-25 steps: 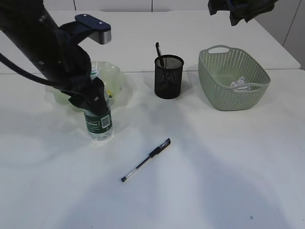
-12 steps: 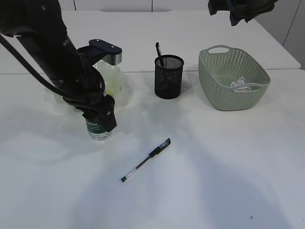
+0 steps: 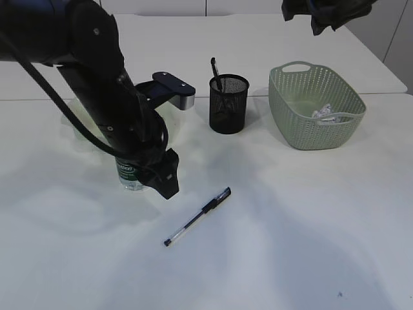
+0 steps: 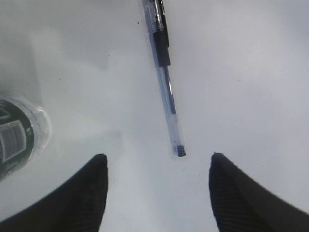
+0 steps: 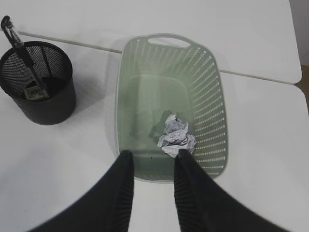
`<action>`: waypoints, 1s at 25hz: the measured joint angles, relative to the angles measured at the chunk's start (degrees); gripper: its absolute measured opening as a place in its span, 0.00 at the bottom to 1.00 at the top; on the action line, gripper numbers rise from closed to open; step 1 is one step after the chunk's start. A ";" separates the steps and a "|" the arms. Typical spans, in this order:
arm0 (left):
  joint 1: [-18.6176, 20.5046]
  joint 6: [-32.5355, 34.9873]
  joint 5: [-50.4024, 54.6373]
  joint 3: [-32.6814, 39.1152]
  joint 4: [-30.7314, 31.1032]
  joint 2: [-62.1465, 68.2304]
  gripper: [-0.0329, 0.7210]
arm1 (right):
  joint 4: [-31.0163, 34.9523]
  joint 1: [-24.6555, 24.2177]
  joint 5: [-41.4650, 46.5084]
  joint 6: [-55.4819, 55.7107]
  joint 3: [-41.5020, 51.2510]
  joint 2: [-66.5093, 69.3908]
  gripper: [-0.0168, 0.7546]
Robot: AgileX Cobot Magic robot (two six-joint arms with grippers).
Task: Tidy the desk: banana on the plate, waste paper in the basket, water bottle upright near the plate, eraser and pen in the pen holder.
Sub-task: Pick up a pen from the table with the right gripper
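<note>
Left wrist view: the left gripper (image 4: 157,186) is seen spread wide, nothing held, with the pen (image 4: 164,82) lying flat on the desk (image 4: 251,72) just ahead of the fingers. The pen's long axis runs almost straight away from the gripper, its near tip roughly centred between the fingers, slightly tilted; a grasp across the barrel is judged to need only a short advance and descent. In the exterior view the pen (image 3: 197,216) lies diagonally, just right of the left gripper (image 3: 166,181), well apart from the right arm, so the left arm is clearly nearer. The bottle (image 3: 131,175) is stood upright beside the gripper; the plate is largely hidden behind the arm. The holder (image 3: 228,103) already contains one pen. In the right wrist view the right gripper (image 5: 150,186) is seen slightly parted, empty, raised above the basket (image 5: 212,92), where paper (image 5: 175,137) lies.
</note>
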 joint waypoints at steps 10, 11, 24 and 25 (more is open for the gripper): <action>-0.10 0.00 -0.33 -0.09 -1.51 4.84 0.66 | 0.02 0.00 0.79 -0.61 0.00 0.00 0.31; -0.23 0.00 -0.33 -0.09 -2.05 5.16 0.66 | 0.02 0.00 0.89 -0.61 0.00 0.00 0.31; -0.33 0.00 2.08 -0.30 -6.66 10.40 0.66 | -1.63 0.00 1.01 -0.83 0.00 0.00 0.31; -0.33 0.00 2.34 -0.30 -6.63 10.73 0.66 | -1.95 0.00 1.01 -0.83 0.00 0.00 0.31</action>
